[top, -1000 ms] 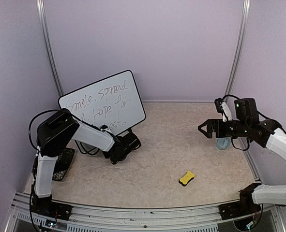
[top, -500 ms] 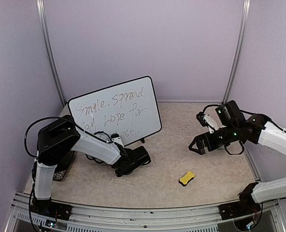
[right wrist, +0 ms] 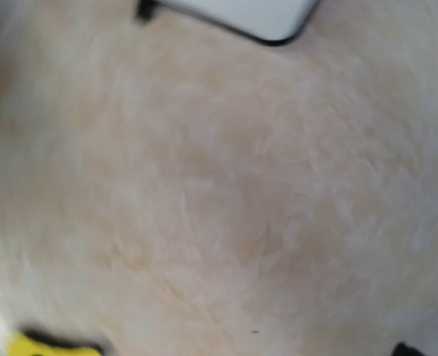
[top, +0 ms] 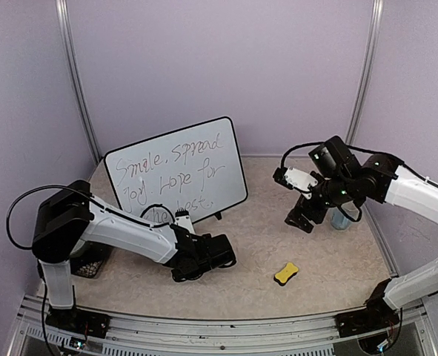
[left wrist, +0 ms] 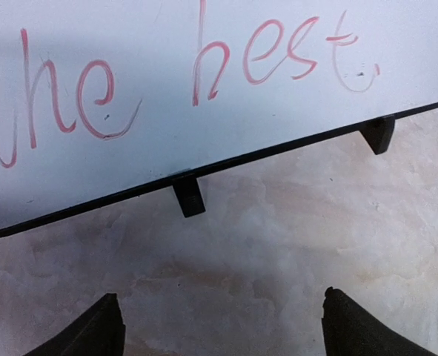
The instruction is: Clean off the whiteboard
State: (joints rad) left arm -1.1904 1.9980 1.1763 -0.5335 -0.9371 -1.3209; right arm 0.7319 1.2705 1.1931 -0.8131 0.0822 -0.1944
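Task prog: basically zero. The whiteboard stands propped on its black feet, leaning back, directly ahead of my left fingers. Its bottom edge is close in front of them and one foot sits roughly centred between the tips. All the writing is intact, three lines w/ no wiped patch that I can see, so the whole erase job is left. My left fingers are spread wide, low over the surface, w/ nothing between them. My right fingers are also wide apart and empty, pointing down, though the right wrist view is too blurred to add much. The yellow eraser lies untouched, below and toward the near side of the right fingers, well off to the right of the left ones. I'd say next step is getting the right fingers onto it, then across to the board. Containers: a small bluish cup sits just to the right of the right fingers, contents can't tell. A black mesh basket is off to the left of the left fingers, by the arm base, its inside hidden from me.
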